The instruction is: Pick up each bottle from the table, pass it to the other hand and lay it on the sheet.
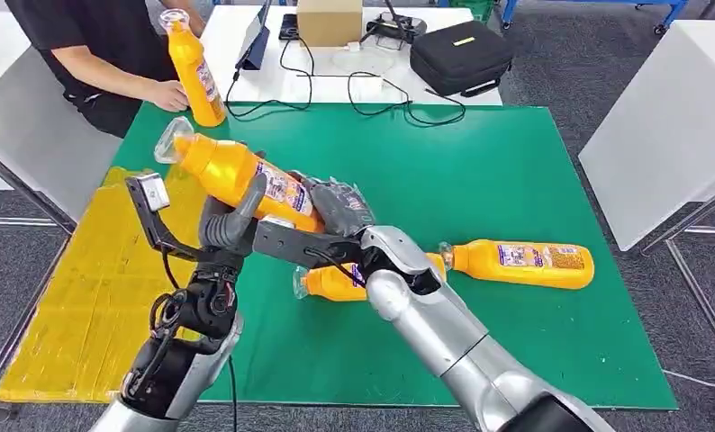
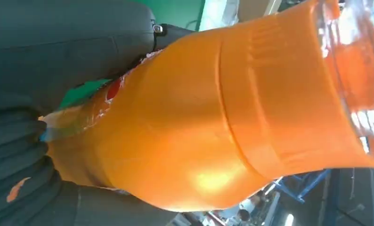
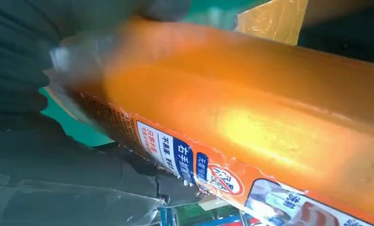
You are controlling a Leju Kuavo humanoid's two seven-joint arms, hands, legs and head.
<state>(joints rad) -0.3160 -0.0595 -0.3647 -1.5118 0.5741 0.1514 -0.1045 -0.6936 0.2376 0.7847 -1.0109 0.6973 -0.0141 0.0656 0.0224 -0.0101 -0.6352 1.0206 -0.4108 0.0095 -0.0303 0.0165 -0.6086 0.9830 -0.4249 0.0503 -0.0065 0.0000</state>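
An orange bottle (image 1: pixel 232 171) with a clear cap hangs tilted above the left part of the green mat (image 1: pixel 480 171). My left hand (image 1: pixel 232 225) wraps its fingers around the bottle's middle from below. My right hand (image 1: pixel 338 209) grips the bottle's base end. In the left wrist view the bottle (image 2: pixel 213 122) sits close against dark fingers (image 2: pixel 72 42). The right wrist view has the labelled bottle (image 3: pixel 270 117) against that hand's fingers (image 3: pixel 20 61). The yellow sheet (image 1: pixel 84 306) lies on the table's left side, below the held bottle's cap end.
A second bottle (image 1: pixel 520 263) lies on the mat to the right. A third bottle (image 1: pixel 331 283) lies partly under my right forearm. A person (image 1: pixel 93 45) at the far left holds another bottle (image 1: pixel 194 67) upright. A black case (image 1: pixel 460 56), a box and cables sit behind.
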